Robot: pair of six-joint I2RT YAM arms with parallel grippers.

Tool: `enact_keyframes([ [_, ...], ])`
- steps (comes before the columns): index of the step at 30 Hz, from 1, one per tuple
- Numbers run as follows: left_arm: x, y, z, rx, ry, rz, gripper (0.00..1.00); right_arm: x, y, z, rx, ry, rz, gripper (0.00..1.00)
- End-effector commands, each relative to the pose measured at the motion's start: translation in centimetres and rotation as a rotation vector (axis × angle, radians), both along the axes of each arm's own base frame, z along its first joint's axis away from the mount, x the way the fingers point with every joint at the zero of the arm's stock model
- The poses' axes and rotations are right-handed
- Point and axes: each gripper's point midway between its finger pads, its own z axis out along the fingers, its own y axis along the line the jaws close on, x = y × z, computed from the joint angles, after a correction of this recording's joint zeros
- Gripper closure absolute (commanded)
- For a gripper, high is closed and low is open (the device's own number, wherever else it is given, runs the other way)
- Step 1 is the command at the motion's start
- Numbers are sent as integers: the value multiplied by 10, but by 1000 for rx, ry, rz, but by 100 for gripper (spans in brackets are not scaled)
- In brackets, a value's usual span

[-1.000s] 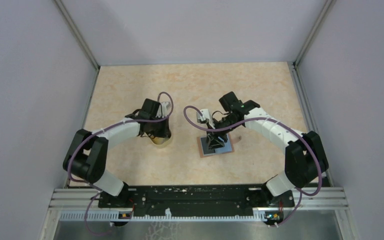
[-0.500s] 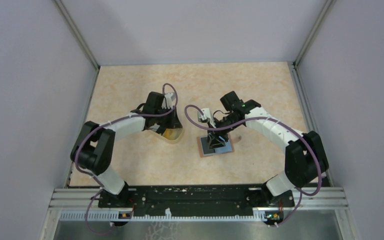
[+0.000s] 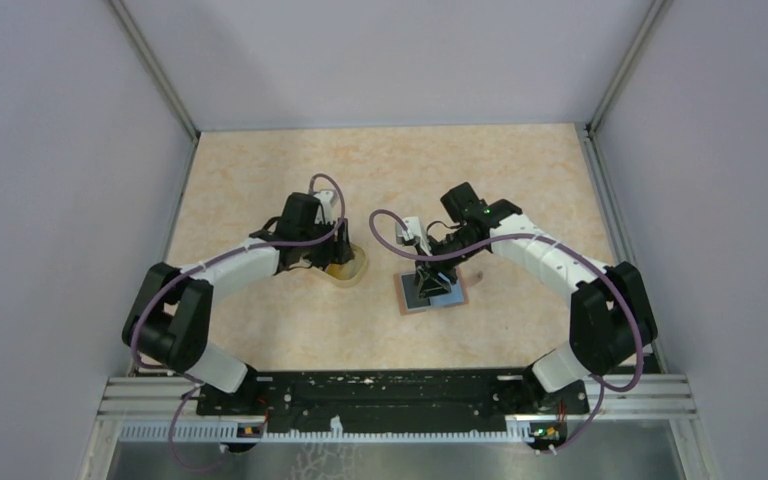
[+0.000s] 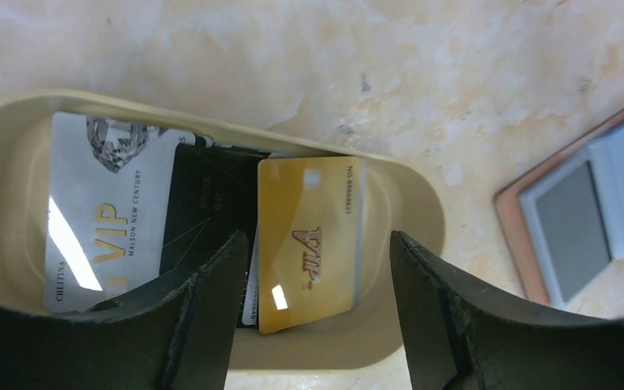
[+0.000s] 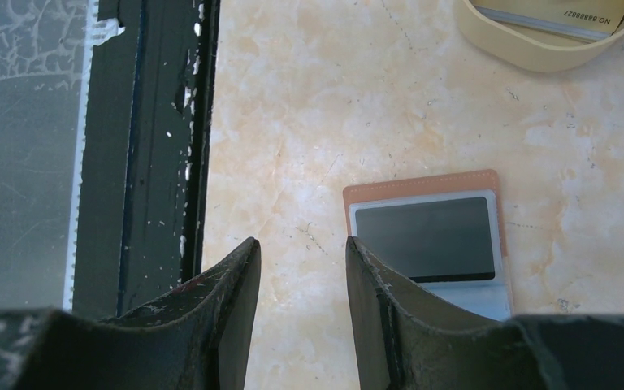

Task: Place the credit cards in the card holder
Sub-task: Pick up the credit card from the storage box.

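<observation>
The credit cards lie in a yellowish plastic tray (image 4: pixel 410 203): a white VIP card (image 4: pixel 101 215), a black one (image 4: pixel 203 199) and a gold one (image 4: pixel 309 244). My left gripper (image 4: pixel 317 240) is open above the tray, its fingers on either side of the gold card without gripping it. From above, the left gripper (image 3: pixel 332 260) hangs over the tray (image 3: pixel 353 270). The card holder (image 5: pixel 431 236) lies unfolded on the table, light blue lining up, reddish-brown edge showing. My right gripper (image 5: pixel 301 244) hovers open at its left edge, holding nothing. The card holder (image 3: pixel 452 294) sits just right of the tray.
The black base rail (image 5: pixel 142 146) runs along the near table edge, close to the right gripper. Lilac walls (image 3: pixel 60 200) close in the beige table (image 3: pixel 380 160) on three sides. The tray's rim (image 5: pixel 536 49) lies a short way from the card holder.
My left gripper has gone from shut to open. The tray has shifted right, toward the card holder, with the left arm. The right arm and the card holder have not moved.
</observation>
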Motion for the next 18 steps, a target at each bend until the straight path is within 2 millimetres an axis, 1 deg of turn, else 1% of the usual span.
enact_keyframes([
  [1, -1, 7, -17, 73, 47, -6, 29, 4, 5, 12, 51, -24, 16, 57],
  [7, -2, 5, -22, 77, 78, -18, 31, 3, 5, 11, 53, -16, 20, 57],
  [9, -5, -1, -21, 52, 87, -42, 32, 3, 5, 11, 52, -14, 20, 57],
  [12, -8, -8, -19, 16, 96, -72, 38, 3, 5, 12, 54, -17, 21, 57],
  [14, -9, -12, -17, -5, 102, -84, 45, 3, 5, 12, 54, -17, 21, 57],
  [18, -12, -19, -8, -51, 97, -102, 49, 3, 5, 13, 56, -19, 21, 57],
])
